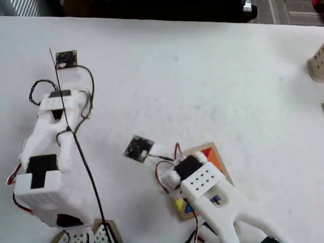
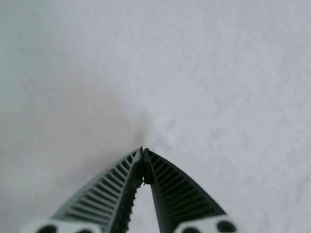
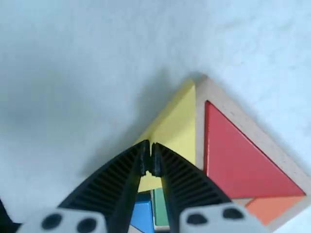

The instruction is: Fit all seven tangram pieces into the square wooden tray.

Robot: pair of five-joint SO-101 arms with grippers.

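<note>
The square wooden tray [image 1: 218,152] lies under my right arm [image 1: 207,185]. A red triangle [image 3: 233,155] and an orange piece [image 3: 272,206] sit inside its rim [image 3: 252,135]. A yellow triangle [image 3: 177,126] lies along the outer side of a rim strip by one corner; whether it is seated I cannot tell. Blue [image 3: 141,216] and green [image 3: 159,208] pieces peek out below the fingers. My right gripper [image 3: 149,158] is shut, its tips just over the yellow triangle. My left gripper [image 2: 144,151] is shut over bare white table, on the left arm [image 1: 50,131].
A beige perforated object [image 1: 316,63] stands at the table's right edge. A wooden base with white parts [image 1: 91,234] sits at the front left. A black cable [image 1: 81,152] runs across the left arm. Open table stretches over the middle and back.
</note>
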